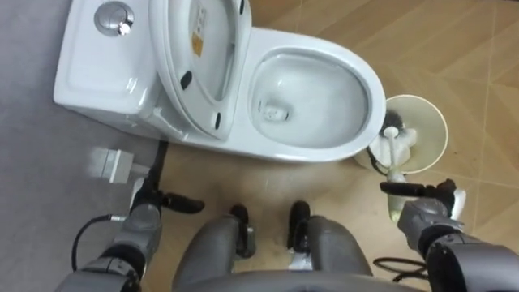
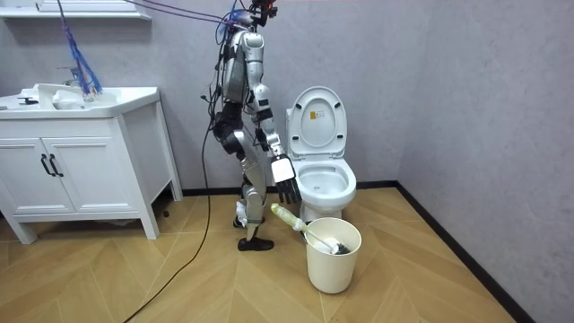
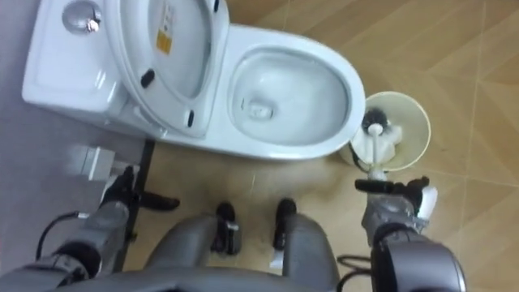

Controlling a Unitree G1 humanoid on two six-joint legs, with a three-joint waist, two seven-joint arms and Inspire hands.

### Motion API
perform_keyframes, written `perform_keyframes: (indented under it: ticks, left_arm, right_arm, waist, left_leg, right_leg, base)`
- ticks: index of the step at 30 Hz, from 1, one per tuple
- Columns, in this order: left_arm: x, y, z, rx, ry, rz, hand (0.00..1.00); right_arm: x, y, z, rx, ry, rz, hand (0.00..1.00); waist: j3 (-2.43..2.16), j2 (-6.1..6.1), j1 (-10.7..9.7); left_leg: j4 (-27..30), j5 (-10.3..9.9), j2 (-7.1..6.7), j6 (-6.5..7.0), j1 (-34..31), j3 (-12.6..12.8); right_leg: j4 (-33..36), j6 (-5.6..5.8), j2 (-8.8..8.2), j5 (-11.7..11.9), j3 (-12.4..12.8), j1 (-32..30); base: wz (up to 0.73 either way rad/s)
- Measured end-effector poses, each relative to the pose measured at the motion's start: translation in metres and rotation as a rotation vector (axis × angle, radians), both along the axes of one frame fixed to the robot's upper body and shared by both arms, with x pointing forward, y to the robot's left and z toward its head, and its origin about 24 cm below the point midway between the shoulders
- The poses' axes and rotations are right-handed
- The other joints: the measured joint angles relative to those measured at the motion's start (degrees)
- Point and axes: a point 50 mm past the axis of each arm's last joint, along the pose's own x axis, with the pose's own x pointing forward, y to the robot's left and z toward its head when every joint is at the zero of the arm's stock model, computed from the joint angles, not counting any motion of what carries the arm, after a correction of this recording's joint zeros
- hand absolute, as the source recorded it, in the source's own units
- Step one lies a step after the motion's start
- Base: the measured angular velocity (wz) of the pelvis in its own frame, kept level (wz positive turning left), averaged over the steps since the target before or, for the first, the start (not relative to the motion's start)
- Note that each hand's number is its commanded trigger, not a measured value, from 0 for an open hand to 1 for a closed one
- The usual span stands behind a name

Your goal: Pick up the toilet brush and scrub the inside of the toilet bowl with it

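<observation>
The white toilet (image 1: 361, 77) stands before me with its lid (image 1: 199, 57) raised and the bowl open. To its right a cream bucket (image 1: 434, 130) holds the toilet brush (image 1: 395, 150), dark head down, with the white handle leaning out towards me. My right hand (image 1: 422, 203) is open, just above the handle's end, fingers straight. In the room view the right hand (image 2: 287, 184) hangs over the slanting brush (image 2: 291, 218). My left hand (image 1: 154, 203) is open, low on the left by the toilet's base, holding nothing.
The cistern (image 1: 89, 73) with its flush button (image 1: 113, 18) backs onto a grey wall. In the room view a white vanity cabinet (image 2: 81, 161) with a basin stands at the left. The bucket (image 2: 332, 256) sits on wood floor in front of the toilet (image 2: 323, 179).
</observation>
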Motion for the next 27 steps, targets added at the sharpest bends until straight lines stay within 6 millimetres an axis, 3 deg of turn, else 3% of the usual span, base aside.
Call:
perform_keyframes:
  ticks: [2, 5, 12, 17, 20, 27]
  left_arm:
    - [0.017, -0.007, 0.01, -0.018, -0.062, -0.02, 0.0]
    - [0.032, -0.013, 0.023, -0.016, -0.135, -0.059, 0.0]
    - [0.044, -0.02, 0.035, -0.027, -0.206, -0.092, 0.0]
    - [0.049, -0.024, 0.043, -0.049, -0.246, -0.127, 0.0]
    - [0.054, -0.025, 0.051, -0.051, -0.284, -0.14, 0.0]
    - [0.056, -0.033, 0.06, -0.084, -0.342, -0.165, 0.0]
  right_arm:
    - [0.006, -0.012, 0.008, -0.02, -0.024, -0.021, 0.0]
    - [0.011, -0.027, 0.017, -0.075, -0.032, -0.002, 0.0]
    - [0.02, -0.04, 0.029, -0.101, -0.047, -0.014, 0.0]
    - [0.024, -0.045, 0.034, -0.08, -0.061, 0.009, 0.0]
    - [0.025, -0.047, 0.035, -0.076, -0.065, 0.019, 0.0]
    - [0.022, -0.046, 0.031, 0.001, -0.091, -0.005, 0.0]
  waist:
    - [0.15, -0.23, 0.2]
    - [0.22, -0.37, 1.4]
    - [0.37, -0.59, 1.1]
    - [0.6, -1.07, 1.0]
    - [0.62, -1.12, 1.0]
    - [0.52, -0.93, 1.2]
  left_leg:
    - [3.6, -0.2, -0.98, 0.34, -5.0, -0.3]
    - [7.5, -0.3, -1.19, 0.52, -10.6, 0.1]
    - [15.3, -1.6, -2.25, 0.33, -19.8, 0.3]
    - [23.3, -4.0, -2.82, -0.03, -26.3, 0.2]
    - [27.8, -5.5, -2.88, -0.1, -29.6, 0.2]
    - [36.0, -8.8, -2.84, -0.61, -34.4, -0.2]
  right_leg:
    - [5.0, 0.23, -1.41, -1.1, 0.1, -5.3]
    - [9.1, 0.21, -1.86, -1.3, 1.1, -11.3]
    - [18.7, -0.3, -4.01, -3.8, 1.3, -21.0]
    - [27.2, -0.57, -5.19, -7.0, 1.7, -27.6]
    - [31.7, -1.37, -5.75, -8.4, 1.7, -30.6]
    - [39.0, -1.78, -6.22, -11.6, 1.5, -34.9]
  base:
    - [0.19]
    - [-0.04]
    - [0.11]
    - [0.06]
    - [0.07]
    - [0.0]
